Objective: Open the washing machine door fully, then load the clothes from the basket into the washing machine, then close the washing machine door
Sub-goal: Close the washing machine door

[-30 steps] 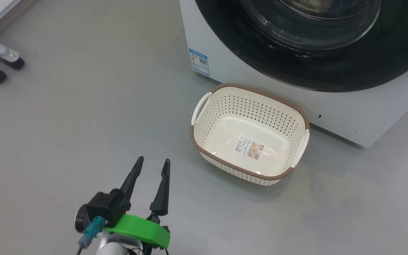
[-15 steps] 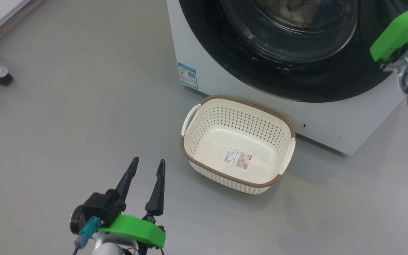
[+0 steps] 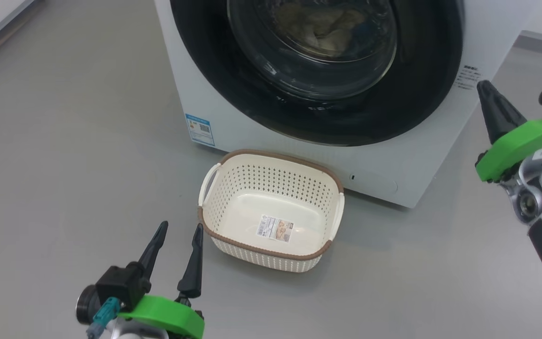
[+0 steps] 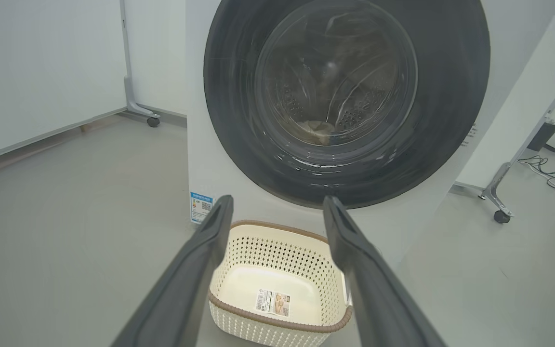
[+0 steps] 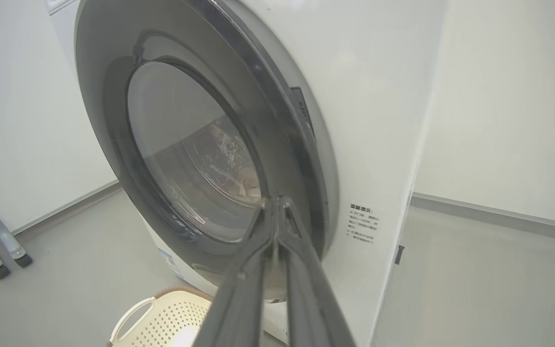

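- Left tool [image 3: 180,226], at the lower left of the head view, points up the frame over the floor [image 3: 64,141], its fingers spread apart and holding nothing.
- Right tool [image 3: 485,89], at the right edge, angles up-left beside the washing machine [image 3: 417,155], fingers pressed together, empty.
- Washing machine door [image 3: 431,70] is closed, with clothes [image 3: 320,26] behind its glass.
- Basket [image 3: 271,159] stands on the floor at centre frame, just before the machine.

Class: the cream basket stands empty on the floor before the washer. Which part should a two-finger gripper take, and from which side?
Probably the white handle at the left end of the basket, approached from above on the robot's left. It is a thin bar standing off the wall, leaving a gap for one finger, and the open left gripper is nearest.
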Available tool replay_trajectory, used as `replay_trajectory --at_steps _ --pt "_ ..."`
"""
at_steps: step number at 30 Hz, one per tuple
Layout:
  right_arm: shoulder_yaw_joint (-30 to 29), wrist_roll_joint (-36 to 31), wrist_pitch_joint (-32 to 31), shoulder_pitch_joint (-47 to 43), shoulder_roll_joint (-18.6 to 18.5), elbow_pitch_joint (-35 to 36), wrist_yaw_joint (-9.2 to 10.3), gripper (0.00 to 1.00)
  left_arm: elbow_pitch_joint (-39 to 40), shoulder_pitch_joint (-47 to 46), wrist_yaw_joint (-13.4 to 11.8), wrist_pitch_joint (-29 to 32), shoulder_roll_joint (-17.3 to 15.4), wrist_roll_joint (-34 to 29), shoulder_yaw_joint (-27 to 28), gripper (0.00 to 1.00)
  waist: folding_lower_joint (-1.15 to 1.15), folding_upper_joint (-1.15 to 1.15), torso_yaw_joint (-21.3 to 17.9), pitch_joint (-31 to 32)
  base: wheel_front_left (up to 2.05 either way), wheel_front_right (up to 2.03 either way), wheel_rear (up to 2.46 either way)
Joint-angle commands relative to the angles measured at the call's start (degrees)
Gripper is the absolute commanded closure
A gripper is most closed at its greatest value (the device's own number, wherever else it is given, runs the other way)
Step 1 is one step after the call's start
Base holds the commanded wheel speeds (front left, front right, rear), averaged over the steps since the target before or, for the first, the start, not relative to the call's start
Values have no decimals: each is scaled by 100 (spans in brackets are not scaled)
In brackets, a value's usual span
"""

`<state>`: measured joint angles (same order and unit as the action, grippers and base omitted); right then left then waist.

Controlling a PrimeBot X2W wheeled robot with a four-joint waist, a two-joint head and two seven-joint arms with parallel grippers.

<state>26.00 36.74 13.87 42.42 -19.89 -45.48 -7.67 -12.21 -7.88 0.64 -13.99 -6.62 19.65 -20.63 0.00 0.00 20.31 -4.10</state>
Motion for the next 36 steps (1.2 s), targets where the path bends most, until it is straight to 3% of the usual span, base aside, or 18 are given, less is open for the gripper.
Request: replay_trajectory --at_steps 1,8,17,24,36 --pt "-170 -226 93 -141 30 263 19 0 200 -172 -1 30 -123 -7 216 0 0 0 -237 147 0 0 0" --pt "-1159 -1036 110 -1005 353 1063 19 0 191 -147 7 111 -188 34 200 0 0 0 -554 287 0 0 0" --pt "-2490 -2065 112 -2584 1072 2024 19 0 245 -56 -27 186 -270 79 185 0 0 0 -895 381 0 0 0" --pt "-2813 -2331 112 -3394 1421 2519 19 0 291 52 -84 218 -322 127 202 0 0 0 -1089 423 0 0 0" --pt "-3049 -2606 -139 -4405 1681 3559 19 0 326 122 -129 243 -379 206 199 0 0 0 -1211 464 0 0 0"
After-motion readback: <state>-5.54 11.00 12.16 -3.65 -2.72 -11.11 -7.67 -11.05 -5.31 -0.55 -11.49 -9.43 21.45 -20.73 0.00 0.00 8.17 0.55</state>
